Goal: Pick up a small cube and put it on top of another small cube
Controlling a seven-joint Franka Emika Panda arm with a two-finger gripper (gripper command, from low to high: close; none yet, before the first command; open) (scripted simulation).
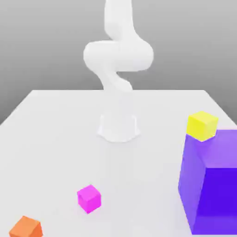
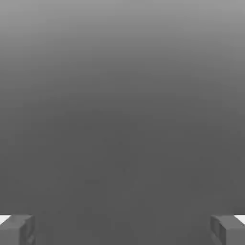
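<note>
While the gripper point(image 2: 122, 229) holds its two grey, blocky fingers point(image 2: 16, 229) wide apart around nothing, the small cube point(image 1: 89, 198), smooth and bright pink, lies on the white table point(image 1: 60, 139) at seven o'clock from the arm's base point(image 1: 118, 127). An orange cube point(image 1: 26, 227) is nearest; a yellow cube point(image 1: 202, 125) tops the big purple block point(image 1: 210, 185).

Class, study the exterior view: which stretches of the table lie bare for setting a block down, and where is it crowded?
Bare: the table between the arm's base, the pink cube and the purple block. Crowded: the exterior view's right, where the yellow cube adjoins that block; the orange cube fills the near left corner.
</note>
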